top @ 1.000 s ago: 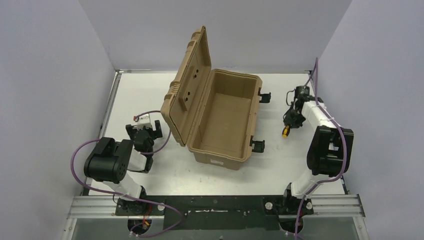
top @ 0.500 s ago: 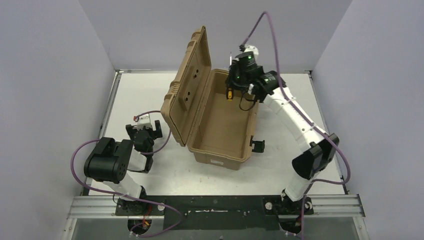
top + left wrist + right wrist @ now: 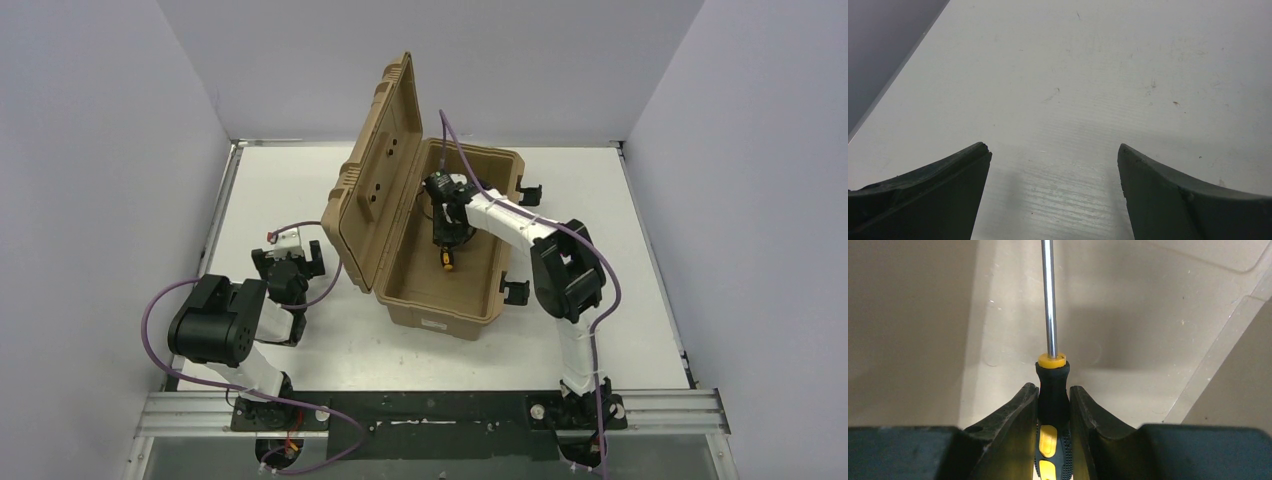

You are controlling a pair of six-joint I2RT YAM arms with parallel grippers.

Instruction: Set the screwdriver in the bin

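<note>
**Left:** left gripper hangs over the bare table. Its fingers are spread wide with nothing between them. We judge it idle for this step.

**Centre:** the bin stands with its lid swung up on the left long side, so the interior is reachable from above.

**Inside the bin, right of the lid:** right gripper is clamped on the screwdriver. Both fingers press the black handle just behind the yellow collar. The tool sits within the walls, over the floor, about mid-length. We cannot tell whether it touches the floor.

**Step (our reading):** delivery is nearly done and only the release is left. The next move calls for parting the fingers so the handle drops free, preferably low to avoid a bounce. The wrist must then lift out without catching the lid or the right rim.

**Orientation:** the long axis is in line with the fingers. The shaft points away from the wrist toward the bin floor, and its tip runs out of the wrist view. From above, the axis lies roughly along the bin's length, butt end toward the near short wall. The shaft is too thin to make out there.
</note>
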